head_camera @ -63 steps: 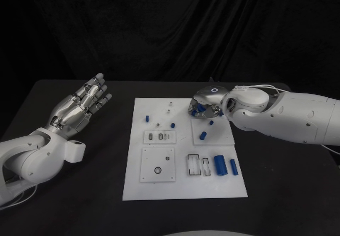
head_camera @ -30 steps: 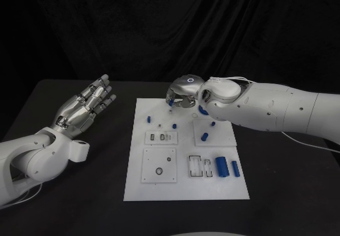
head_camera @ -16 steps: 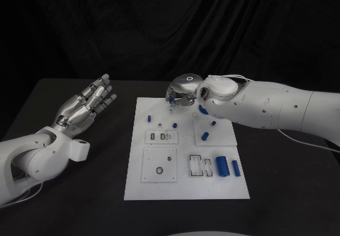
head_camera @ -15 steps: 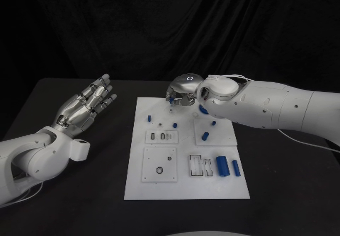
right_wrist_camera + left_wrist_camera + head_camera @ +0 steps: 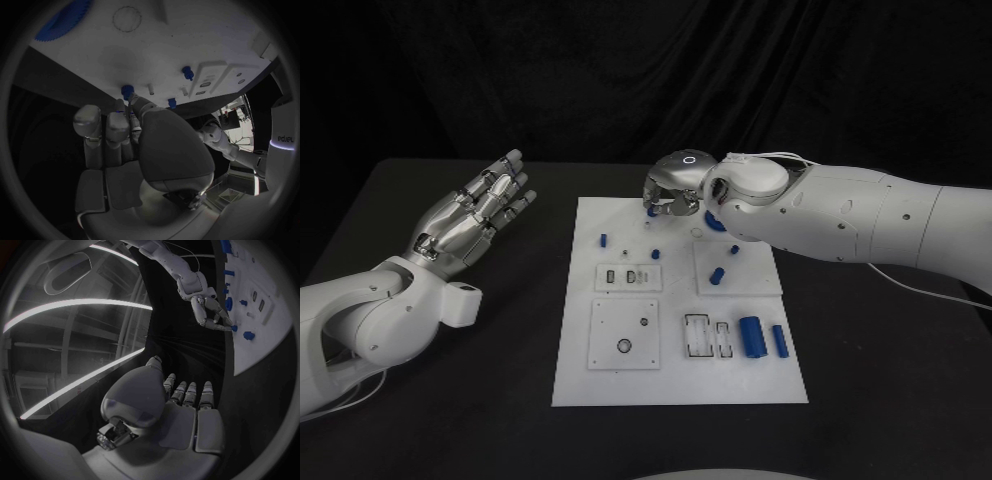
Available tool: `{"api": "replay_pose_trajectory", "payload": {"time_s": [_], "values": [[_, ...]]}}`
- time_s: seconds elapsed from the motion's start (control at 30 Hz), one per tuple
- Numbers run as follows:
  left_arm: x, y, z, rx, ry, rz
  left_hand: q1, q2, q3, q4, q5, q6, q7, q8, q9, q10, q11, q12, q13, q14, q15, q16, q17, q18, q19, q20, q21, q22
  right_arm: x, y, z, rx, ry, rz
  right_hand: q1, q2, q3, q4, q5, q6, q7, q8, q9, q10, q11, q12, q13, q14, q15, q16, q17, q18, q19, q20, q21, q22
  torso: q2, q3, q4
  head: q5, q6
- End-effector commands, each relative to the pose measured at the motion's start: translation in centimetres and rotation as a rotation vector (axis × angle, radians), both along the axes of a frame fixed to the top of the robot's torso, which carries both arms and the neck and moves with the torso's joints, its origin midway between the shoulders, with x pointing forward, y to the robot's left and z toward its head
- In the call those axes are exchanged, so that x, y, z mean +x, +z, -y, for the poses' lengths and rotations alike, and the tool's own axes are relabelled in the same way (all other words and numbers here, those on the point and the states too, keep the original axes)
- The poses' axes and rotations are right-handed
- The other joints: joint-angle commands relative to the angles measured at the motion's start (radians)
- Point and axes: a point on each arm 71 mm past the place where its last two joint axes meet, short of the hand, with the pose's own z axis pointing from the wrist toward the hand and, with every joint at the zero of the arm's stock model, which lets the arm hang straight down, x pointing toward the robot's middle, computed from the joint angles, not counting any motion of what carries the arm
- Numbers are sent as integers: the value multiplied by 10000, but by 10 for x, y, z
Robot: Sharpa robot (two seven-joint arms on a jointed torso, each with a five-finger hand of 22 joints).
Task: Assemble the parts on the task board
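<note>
Black cloth hangs behind a black table (image 5: 430, 400), and in its middle lies the white task board (image 5: 678, 385). At the board's far edge, left of centre, a small blue part (image 5: 127, 91) sits right at the fingertips of the right hand (image 5: 672, 192), which is bent down over that edge; from the right wrist view the fingers meet the piece, though I cannot tell whether they truly pinch it or merely touch it. Just nearer on the board stand a blue peg (image 5: 604, 240) and another blue peg (image 5: 655, 256), with two more blue pieces (image 5: 720, 274) on a raised plate to the right. Toward the near right lie two blue cylinders (image 5: 750, 337) beside a pair of slotted frames (image 5: 705, 336). Well off to the left, clear of the board, the left hand (image 5: 470, 213) is raised, palm facing sideways, with its fingers spread, grasping nothing.
</note>
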Motion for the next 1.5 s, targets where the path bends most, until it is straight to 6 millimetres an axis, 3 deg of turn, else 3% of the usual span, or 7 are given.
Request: {"api": "replay_pose_trajectory", "payload": {"time_s": [0.03,0.27,0.37,0.47,1.0,1.1,1.5], "values": [[-5,17,-3,-1356,13,2088,135,-11,43,-21,46,-12,90,-4,13,-11,83,-18,-4,-23,70,-37,-11,-27,-9,54,-35,-12,-1,-1,2,81,-52,86,-160,-18,-18,58,46,33,-28,20,23,35,-26,-59,9,-30,45,-6,0,-181,-39,20,21,13,1,2,-12,12,-16],[-4,17,-3,-1319,33,2059,184,-18,59,-33,85,-42,95,-11,7,-28,71,-27,-10,-23,84,-37,-11,-16,-9,83,-35,-12,0,-3,6,-50,-275,-75,-526,-259,-248,268,-346,-1296,-499,-672,-210,-960,56,-757,-36,-330,150,-408,-523,-93,-350,85,-404,-292,-4,-1,-3,-13,-25],[-3,17,-4,-1307,37,2050,200,-20,64,-37,100,-43,96,-11,7,-28,69,-27,-9,-23,86,-37,-11,-13,-9,89,-35,-12,1,-3,9,-40,-447,-59,-725,-268,-774,206,-627,-4324,-1183,-737,-1040,-2811,70,-1141,-14,-1156,219,-1343,-1734,129,-1238,189,-1603,-1285,-5,4,-3,-19,-16],[-3,17,-4,-1299,40,2039,217,-20,70,-42,118,-48,95,-12,6,-30,71,-28,-10,-23,87,-37,-11,-9,-9,94,-35,-12,0,0,13,177,-517,190,-707,-193,-909,153,-578,-5009,-1262,-774,-1259,-3029,51,-1146,32,-1539,235,-1801,-2349,244,-1636,212,-2193,-1778,-10,3,3,-13,8],[-3,16,-14,-1194,221,1994,380,-33,119,-88,272,-49,97,-11,7,-33,74,-29,-10,-23,119,-37,-11,17,-9,141,-35,-12,-32,31,97,1231,-1501,646,-688,126,-1206,131,8,-1553,-80,9,-918,573,-290,2073,2789,-1204,-50,-1692,-2030,90,-1055,7,-2083,-1044,-41,-21,-82,95,57],[-2,16,-15,-1180,223,1986,424,-27,138,-96,321,-63,101,-12,5,-37,75,-31,-11,-23,144,-37,-11,19,-9,163,-35,-12,-38,29,114,1077,-1948,360,-908,161,-1322,444,-28,-1389,-78,-335,-1013,-1023,-504,6772,7069,-462,-144,-134,352,-120,-396,-162,-1064,207,-32,-5,-83,97,57],[3,14,-13,-1173,108,1920,524,-27,186,-104,411,-6,176,0,16,-38,75,-31,-11,-23,229,-37,-11,23,-9,244,-35,-12,-40,17,145,754,-3282,-111,-1908,74,-1938,1245,-200,-1327,77,-571,-969,5168,-716,13938,15022,1492,-190,3493,6359,-778,1170,-182,2019,3392,-39,8,-74,-50,22]]}}
